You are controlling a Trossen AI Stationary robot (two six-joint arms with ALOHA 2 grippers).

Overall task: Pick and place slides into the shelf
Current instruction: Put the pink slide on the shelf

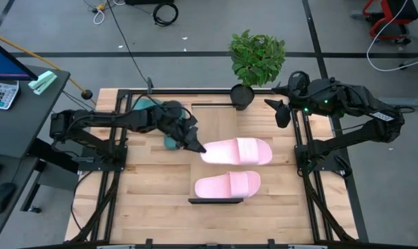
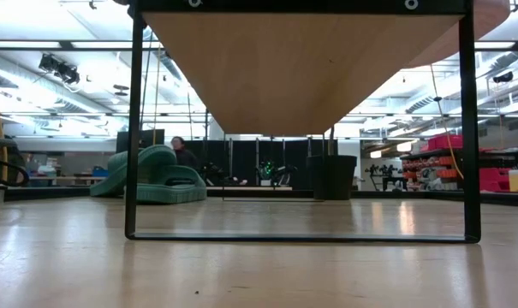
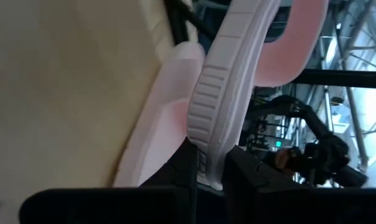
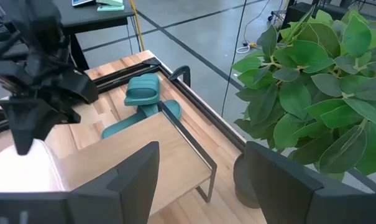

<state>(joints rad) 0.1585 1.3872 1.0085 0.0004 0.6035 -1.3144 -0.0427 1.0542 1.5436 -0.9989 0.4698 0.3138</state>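
Note:
My left gripper (image 1: 198, 146) is shut on a light pink slide (image 1: 238, 151), which it holds level over the shelf (image 1: 212, 121), strap up. A second pink slide (image 1: 228, 184) lies by the shelf's near end (image 1: 215, 200). Two teal slides (image 4: 141, 90) (image 4: 122, 124) rest on the table beyond the shelf's far left; my left arm partly hides them in the high view. The low view looks under the shelf board (image 2: 310, 68) toward the teal slides (image 2: 156, 175). My right gripper (image 1: 281, 111) hangs open above the table's far right, holding nothing. My left gripper pinches the pink slide's sole at its strapless end (image 3: 207, 163), one finger (image 3: 186, 171) under the sole and one finger (image 3: 250, 177) on its upper side. The fingers come nearly level from the table's left, along the slide. I cannot tell whether the slide touches the shelf.
A leafy plant (image 1: 257, 55) in a black pot (image 1: 242, 95) stands at the table's far edge, close to my right gripper. Dark arm frames (image 1: 112, 159) (image 1: 305, 152) run along both sides of the table. A person (image 2: 181, 152) shows far back in the room.

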